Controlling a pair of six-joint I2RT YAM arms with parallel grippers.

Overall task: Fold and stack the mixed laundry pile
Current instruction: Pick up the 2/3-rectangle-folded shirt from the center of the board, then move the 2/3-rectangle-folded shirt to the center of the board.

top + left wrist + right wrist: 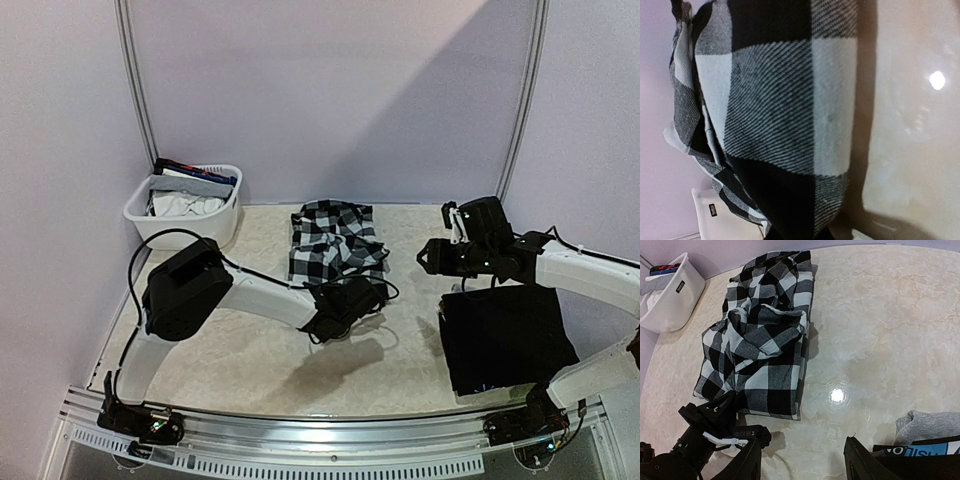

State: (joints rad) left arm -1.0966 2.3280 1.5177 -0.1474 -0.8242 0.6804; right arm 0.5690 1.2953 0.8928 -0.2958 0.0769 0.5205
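The black-and-white checkered shirt point(335, 240) lies crumpled in the middle of the desk point(400, 350), towards its far side; one long edge is fairly straight, and the rest is bunched into loose folds with a collar-like flap turned up near its centre. The left gripper point(345, 305) sits at the shirt's near edge, low on the desk; the left wrist view is filled with checkered weave pressed close to the lens (only the fingertips show there), so I cannot tell whether this gripper is clamped on the cloth or merely against it.

The right gripper point(440, 257) hangs above the bare desk to the right of the shirt, apart from it; in its own camera its fingers point(751, 462) stand wide apart with nothing between them. Below it, on the right near part of the desk, a black folded garment point(505, 335) lies flat and roughly square; the right wrist view shows a grey cloth point(930, 422) just beside a black piece with a blue band and white letters point(935, 448).

A white basket point(215, 225) stands at the far left corner, well apart from the shirt; white, grey and dark garments point(185, 195) are heaped inside it.
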